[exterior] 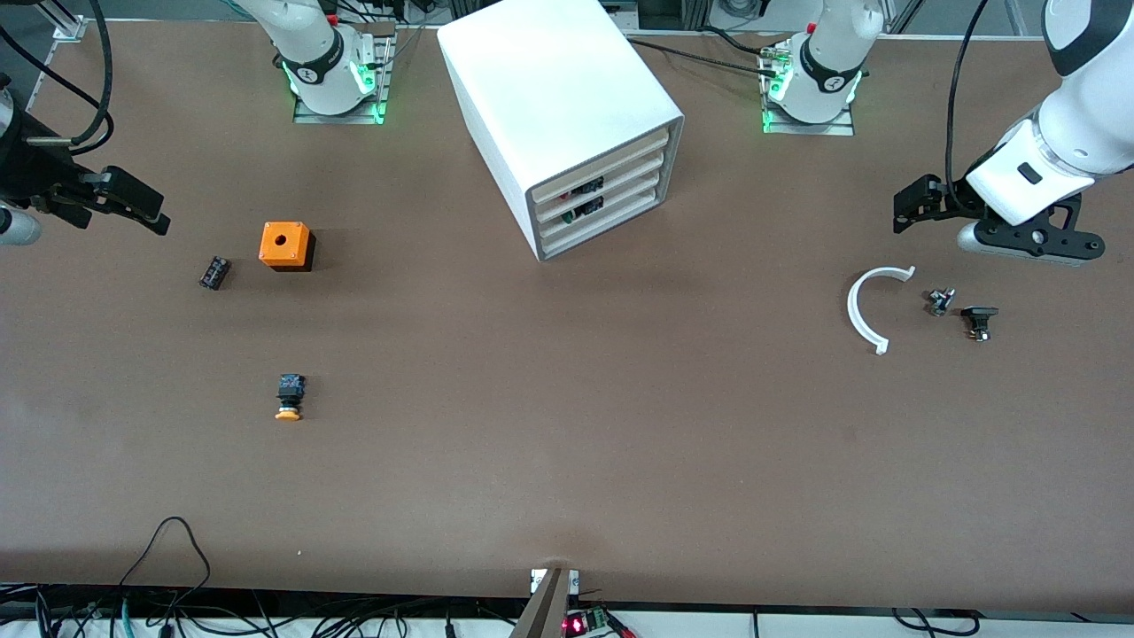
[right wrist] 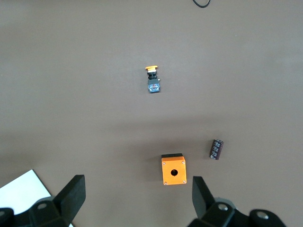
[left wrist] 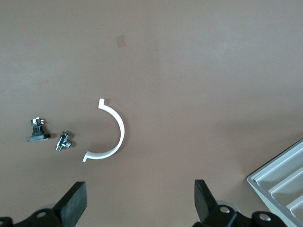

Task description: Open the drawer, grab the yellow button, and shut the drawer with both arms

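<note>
The white cabinet (exterior: 567,106) stands at the middle of the table near the arms' bases. Its uppermost drawer (exterior: 620,158) is shut, flush with the other drawer fronts. The button (exterior: 289,398), black with an orange-yellow cap, lies on its side on the bare table toward the right arm's end. It also shows in the right wrist view (right wrist: 152,79). My right gripper (exterior: 151,213) is open and empty in the air over the table's right-arm end (right wrist: 137,187). My left gripper (exterior: 908,208) is open and empty over the left-arm end (left wrist: 138,189).
An orange cube with a round hole (exterior: 286,245) and a small black part (exterior: 213,272) lie farther from the front camera than the button. A white half-ring (exterior: 873,306) and two small dark parts (exterior: 940,301) (exterior: 979,321) lie under the left gripper. Cables hang at the table's front edge.
</note>
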